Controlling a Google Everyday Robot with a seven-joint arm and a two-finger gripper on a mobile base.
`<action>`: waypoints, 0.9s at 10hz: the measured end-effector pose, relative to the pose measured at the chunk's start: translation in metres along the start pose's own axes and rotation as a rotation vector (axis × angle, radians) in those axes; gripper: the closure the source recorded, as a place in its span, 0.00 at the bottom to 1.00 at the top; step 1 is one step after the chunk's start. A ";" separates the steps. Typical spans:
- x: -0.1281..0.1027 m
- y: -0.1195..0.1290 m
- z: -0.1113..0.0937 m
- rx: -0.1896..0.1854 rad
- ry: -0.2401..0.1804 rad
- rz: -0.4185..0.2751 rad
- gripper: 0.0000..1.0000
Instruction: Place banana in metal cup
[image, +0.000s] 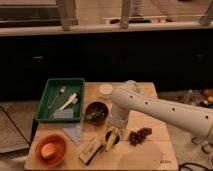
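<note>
The arm (155, 106) reaches in from the right and bends down at lower centre. The gripper (114, 131) is at the banana (110, 142); whether it grips cannot be told.

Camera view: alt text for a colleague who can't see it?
The robot's gripper is down at the banana near the front edge of the wooden table. A dark bowl, green tray and orange bowl sit nearby.
</note>
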 end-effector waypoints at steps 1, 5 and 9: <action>0.000 0.000 0.000 -0.001 0.002 -0.001 0.20; 0.004 0.002 -0.011 0.008 0.022 0.002 0.20; 0.012 -0.001 -0.031 0.027 0.057 -0.004 0.20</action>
